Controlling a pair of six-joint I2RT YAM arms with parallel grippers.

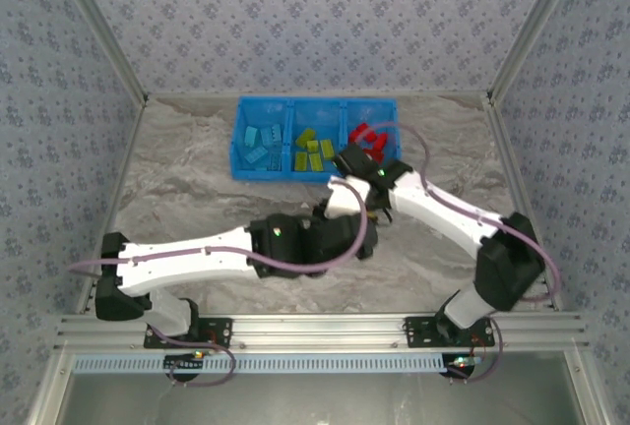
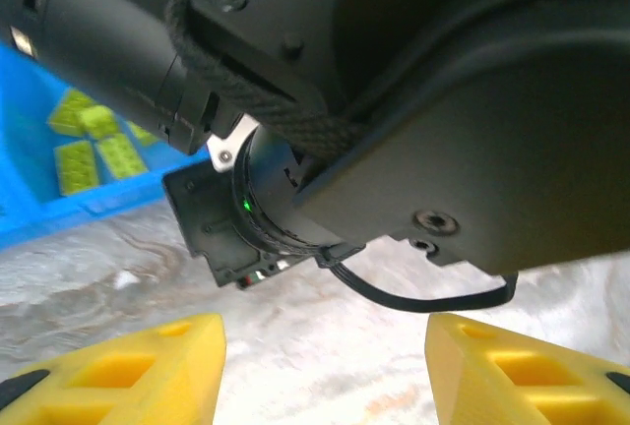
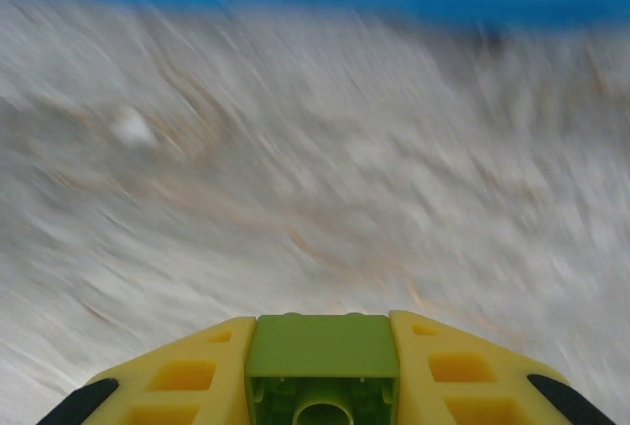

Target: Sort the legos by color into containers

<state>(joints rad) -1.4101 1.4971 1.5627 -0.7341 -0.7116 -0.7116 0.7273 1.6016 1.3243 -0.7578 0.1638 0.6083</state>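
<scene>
A lime green lego (image 3: pixel 322 356) sits pinched between the yellow fingers of my right gripper (image 3: pixel 322 329), which is shut on it above the marbled table. From above, that gripper (image 1: pixel 347 159) is at the front wall of the blue bin (image 1: pixel 239 145). The bin's containers hold light blue legos (image 1: pixel 261 142) on the left, green legos (image 1: pixel 312 150) in the middle and red legos (image 1: pixel 369 137) on the right. My left gripper (image 2: pixel 325 346) is open with nothing between its fingers (image 2: pixel 148 366). It is high over the table, by the right arm's wrist (image 2: pixel 394 100).
Both arms cross in the middle of the table (image 1: pixel 197 179), just in front of the bin. A black cable (image 2: pixel 433 297) hangs from the right arm over the left gripper. Metal posts and patterned walls enclose the table.
</scene>
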